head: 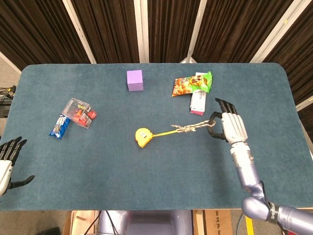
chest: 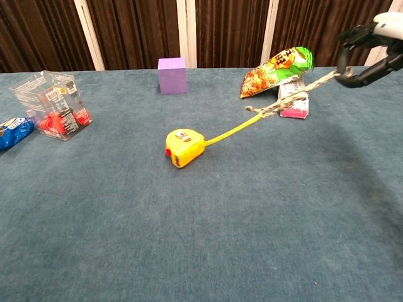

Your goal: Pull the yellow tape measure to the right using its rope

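Note:
The yellow tape measure [head: 143, 137] [chest: 184, 147] lies near the middle of the teal table. Its yellow strap runs right into a braided rope [head: 191, 129] [chest: 286, 102] that rises taut off the cloth. My right hand [head: 230, 127] [chest: 371, 56] grips the rope's far end, raised above the table at the right, thumb and forefinger pinching it. My left hand [head: 7, 161] hangs off the table's left edge with fingers spread and nothing in it; the chest view does not show it.
A purple cube [head: 135, 80] stands at the back. A snack bag [head: 191, 84] and a small pink-white packet [head: 198, 102] lie just behind the rope. A clear box of red items [head: 79, 113] and a blue wrapper [head: 60, 127] sit at the left.

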